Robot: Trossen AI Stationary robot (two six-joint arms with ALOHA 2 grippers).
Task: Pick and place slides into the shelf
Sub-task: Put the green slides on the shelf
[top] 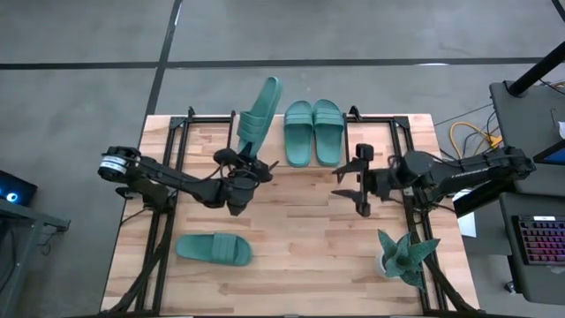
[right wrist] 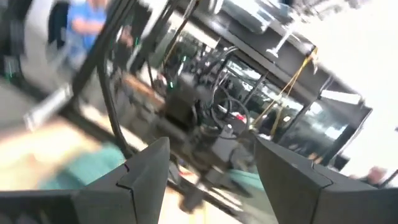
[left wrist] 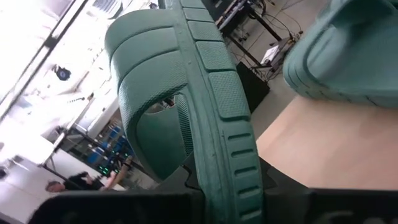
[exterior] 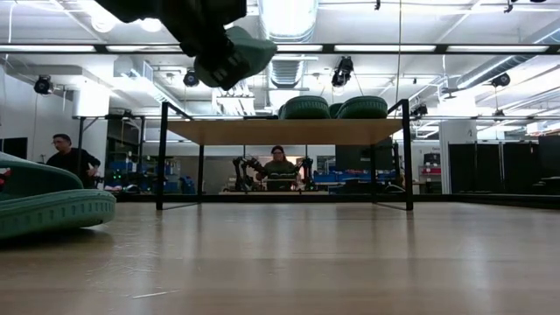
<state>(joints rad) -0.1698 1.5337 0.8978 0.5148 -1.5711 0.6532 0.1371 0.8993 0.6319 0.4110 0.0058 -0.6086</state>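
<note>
Bright overhead lighting; blurred right-wrist view

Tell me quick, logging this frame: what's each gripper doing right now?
Left gripper: closed on a teal slide, lifted above the table.
Right gripper: open, holding nothing.

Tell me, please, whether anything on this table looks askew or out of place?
One teal-green rubber slide sandal is askew: the left gripper holds it tilted at the light-wood shelf's left end, beside two slides lying neatly side by side. A fourth slide lies alone on the table.
</note>
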